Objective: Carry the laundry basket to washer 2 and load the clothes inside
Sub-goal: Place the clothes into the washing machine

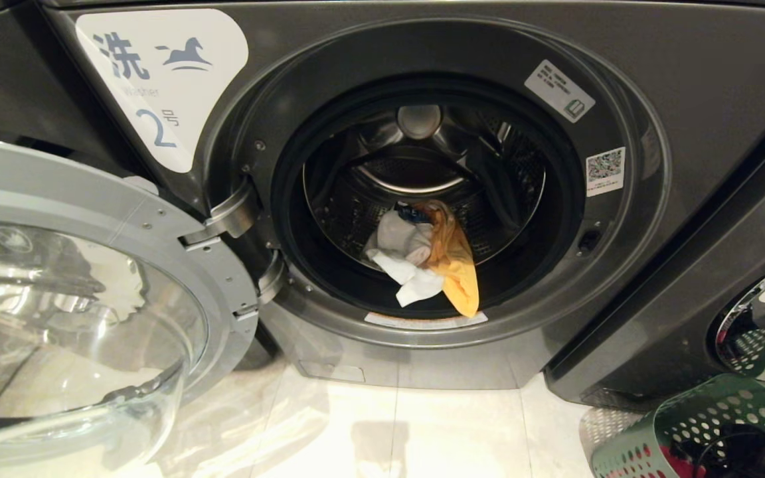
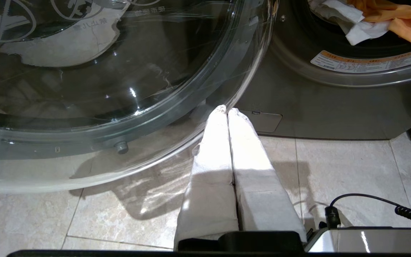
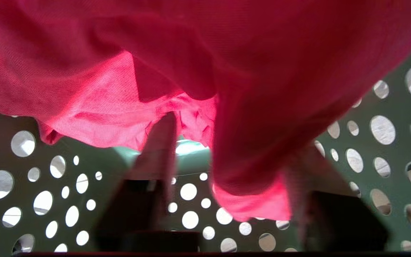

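Washer 2 (image 1: 329,40), dark grey with a white label (image 1: 163,73), stands in front of me, and its glass door (image 1: 90,279) is swung open to the left. White clothes (image 1: 409,265) and a yellow garment (image 1: 455,265) hang over the drum's lip. The green perforated laundry basket (image 1: 681,425) sits at the lower right with a red garment (image 1: 678,461) inside. Inside the basket (image 3: 30,185), my right gripper (image 3: 234,139) is open, its fingers either side of a hanging fold of the red garment (image 3: 248,107). My left gripper (image 2: 226,109) is shut and empty, low over the floor beside the door (image 2: 102,89).
Another grey washer (image 1: 688,299) stands at the right, its chrome door ring (image 1: 754,332) just behind the basket. Pale floor tiles (image 1: 422,431) run between the open door and the basket. The washer's base panel (image 2: 334,107) is just beyond my left fingertips.
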`<state>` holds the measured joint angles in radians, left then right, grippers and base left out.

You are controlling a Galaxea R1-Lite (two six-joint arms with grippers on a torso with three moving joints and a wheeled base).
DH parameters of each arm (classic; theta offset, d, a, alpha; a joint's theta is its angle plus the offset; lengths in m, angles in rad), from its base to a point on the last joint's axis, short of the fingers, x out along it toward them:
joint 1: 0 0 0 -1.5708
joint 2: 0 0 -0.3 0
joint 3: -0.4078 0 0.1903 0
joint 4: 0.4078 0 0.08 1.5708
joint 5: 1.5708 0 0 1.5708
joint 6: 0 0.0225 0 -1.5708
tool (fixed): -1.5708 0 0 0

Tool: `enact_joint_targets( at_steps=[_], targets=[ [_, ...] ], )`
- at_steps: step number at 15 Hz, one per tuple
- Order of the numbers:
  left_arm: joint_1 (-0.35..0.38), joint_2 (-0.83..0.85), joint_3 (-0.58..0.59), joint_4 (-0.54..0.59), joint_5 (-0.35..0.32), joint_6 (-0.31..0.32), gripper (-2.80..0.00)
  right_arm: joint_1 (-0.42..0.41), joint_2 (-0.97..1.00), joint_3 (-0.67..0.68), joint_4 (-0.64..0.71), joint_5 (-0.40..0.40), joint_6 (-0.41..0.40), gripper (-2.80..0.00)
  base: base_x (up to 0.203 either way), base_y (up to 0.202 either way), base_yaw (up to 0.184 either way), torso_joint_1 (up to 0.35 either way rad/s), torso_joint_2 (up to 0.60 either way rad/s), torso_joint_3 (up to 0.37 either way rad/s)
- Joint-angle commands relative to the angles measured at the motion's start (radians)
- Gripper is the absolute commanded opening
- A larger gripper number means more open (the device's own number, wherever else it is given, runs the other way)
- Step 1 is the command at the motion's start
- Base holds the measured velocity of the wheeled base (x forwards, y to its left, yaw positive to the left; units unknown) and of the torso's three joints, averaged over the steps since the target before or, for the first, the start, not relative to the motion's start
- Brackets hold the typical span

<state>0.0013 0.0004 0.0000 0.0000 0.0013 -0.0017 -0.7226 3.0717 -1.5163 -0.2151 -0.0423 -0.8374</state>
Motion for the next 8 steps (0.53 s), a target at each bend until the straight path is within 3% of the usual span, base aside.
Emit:
enact_joint_targets(
  at_steps=[1, 8],
  targets=[
    [0.000, 0.000, 0.000, 0.000, 0.000, 0.000, -2.80, -0.002, 0.002, 0.004, -0.001, -0.001, -0.003, -2.80, 0.000, 0.000, 0.000, 0.000, 0.00, 0.000],
    [0.000, 0.000, 0.000, 0.000, 0.000, 0.000, -2.80, -0.036, -0.080, 0.116, -0.004, -0.001, 0.017, -2.80, 0.000, 0.000, 0.000, 0.000, 0.00, 0.000]
  ],
)
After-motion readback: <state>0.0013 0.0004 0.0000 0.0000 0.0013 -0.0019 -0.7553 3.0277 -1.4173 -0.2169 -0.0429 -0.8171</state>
